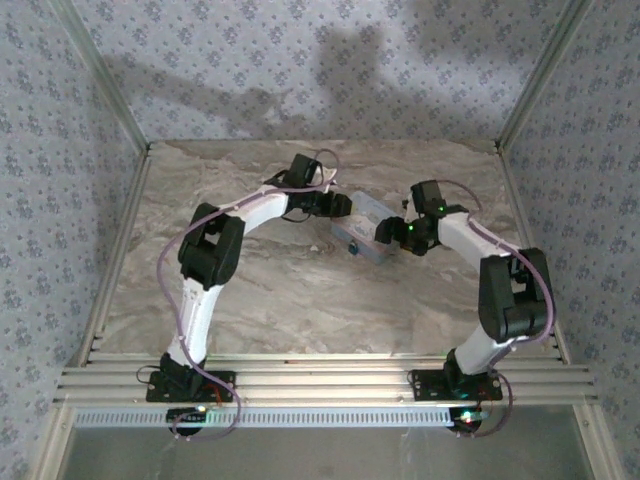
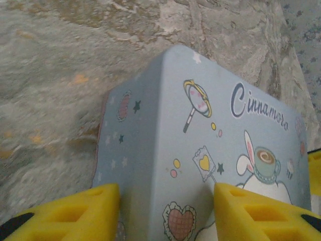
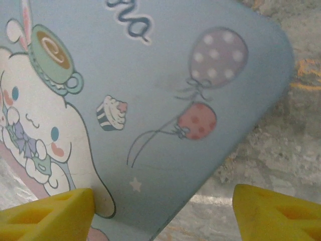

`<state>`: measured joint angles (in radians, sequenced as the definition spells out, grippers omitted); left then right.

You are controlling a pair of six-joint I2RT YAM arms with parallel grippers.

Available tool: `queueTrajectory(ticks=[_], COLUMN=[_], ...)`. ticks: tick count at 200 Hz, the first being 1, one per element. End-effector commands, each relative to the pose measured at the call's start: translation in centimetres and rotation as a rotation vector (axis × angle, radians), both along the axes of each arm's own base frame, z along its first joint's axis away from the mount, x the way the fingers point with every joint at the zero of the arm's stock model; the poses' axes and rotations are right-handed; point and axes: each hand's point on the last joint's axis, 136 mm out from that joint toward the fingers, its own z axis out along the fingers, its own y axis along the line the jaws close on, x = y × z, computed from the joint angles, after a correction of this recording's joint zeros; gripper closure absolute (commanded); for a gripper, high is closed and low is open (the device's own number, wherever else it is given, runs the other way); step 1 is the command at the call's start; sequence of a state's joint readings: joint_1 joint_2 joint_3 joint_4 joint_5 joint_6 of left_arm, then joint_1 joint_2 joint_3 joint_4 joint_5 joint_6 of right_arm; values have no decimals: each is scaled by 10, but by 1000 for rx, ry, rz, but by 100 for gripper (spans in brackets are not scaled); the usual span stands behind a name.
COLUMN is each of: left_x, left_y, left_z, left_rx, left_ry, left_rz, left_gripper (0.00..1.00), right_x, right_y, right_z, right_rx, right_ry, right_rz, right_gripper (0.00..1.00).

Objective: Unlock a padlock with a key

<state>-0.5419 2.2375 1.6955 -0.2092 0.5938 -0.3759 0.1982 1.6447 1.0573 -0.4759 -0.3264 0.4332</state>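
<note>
Marbled beige stone, that's the table (image 1: pixel 250 290), one flat slab walled in by flowered wallpaper, with ribbed metal rails along its near edge. From the left, the first of two white-and-black arms bends in toward the middle. The left gripper (image 1: pixel 343 206) sits at the far-left end of the one pale blue tin (image 1: pixel 360 238). On its wrist camera the left gripper (image 2: pixel 168 211) has two yellow foam pads (image 2: pixel 95 208), blocky and hollowed, standing apart. One is at the left edge of the tin (image 2: pixel 200 125) and one over the lid, with nothing clamped between them.

Centre now: the lid is smooth with rounded corners, printed with a white cartoon dog, a teacup, one cupcake and two spotted balloons. It blocks most of what lies beneath both wrists.

Over to the right, the right gripper (image 1: pixel 388 232) meets the tin's other end. Up close, the right gripper (image 3: pixel 163 213) shows two more yellow pads (image 3: pixel 55 213), spread wide. One is over the tin (image 3: pixel 150 75) and one off its corner above bare stone, released and gripping nothing.

Padlock and key: where they lie, I cannot tell.
</note>
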Motion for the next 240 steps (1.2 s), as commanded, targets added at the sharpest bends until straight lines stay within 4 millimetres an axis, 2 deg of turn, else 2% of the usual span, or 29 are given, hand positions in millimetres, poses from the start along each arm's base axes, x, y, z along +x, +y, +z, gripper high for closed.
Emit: queueTrajectory(ticks=[1, 6, 9, 31, 61, 86, 114, 132, 145, 178, 204, 211, 216, 220, 240], left_x=[-15, -14, -14, -7, 0, 2, 9, 15, 21, 49, 78, 86, 90, 98, 119], left_y=[27, 32, 35, 57, 68, 70, 85, 97, 106, 123, 132, 132, 133, 131, 131], left_z=[-17, -17, -17, -19, -15, -11, -2, 13, 27, 48, 38, 35, 26, 30, 15], left_rx=[35, 31, 30, 24, 18, 28, 102, 147, 179, 264, 363, 382, 404, 404, 452], left_ry=[95, 98, 98, 107, 110, 99, 29, -51, -106, -174, -151, -140, -122, -133, -121], left_rz=[70, 88, 98, 158, 190, 200, 257, 293, 317, 369, 413, 418, 417, 423, 429], left_gripper=[50, 50, 50, 52, 53, 53, 48, 45, 44, 42, 46, 49, 50, 51, 57], right_x=[18, 21, 32, 63, 87, 88, 83, 83, 86, 94, 95, 93, 92, 91, 85], right_y=[-2, 0, 3, 18, 35, 38, 28, 13, 4, -6, -2, 0, 1, 1, 3], right_z=[-13, -14, -7, -2, -5, -10, -7, 8, 25, 62, 76, 77, 77, 77, 77], right_rx=[13, 20, 26, 51, 63, 70, 27, -23, -49, -93, -112, -116, -122, -128, -151], right_ry=[60, 65, 43, 26, 33, 41, 47, 27, -11, -96, -129, -130, -132, -130, -131], right_rz=[9, 13, 16, 43, 60, 43, 24, 4, -7, -26, -17, -10, -6, -3, 10], right_gripper=[28, 28, 28, 28, 28, 29, 26, 24, 22, 22, 22, 22, 22, 22, 22])
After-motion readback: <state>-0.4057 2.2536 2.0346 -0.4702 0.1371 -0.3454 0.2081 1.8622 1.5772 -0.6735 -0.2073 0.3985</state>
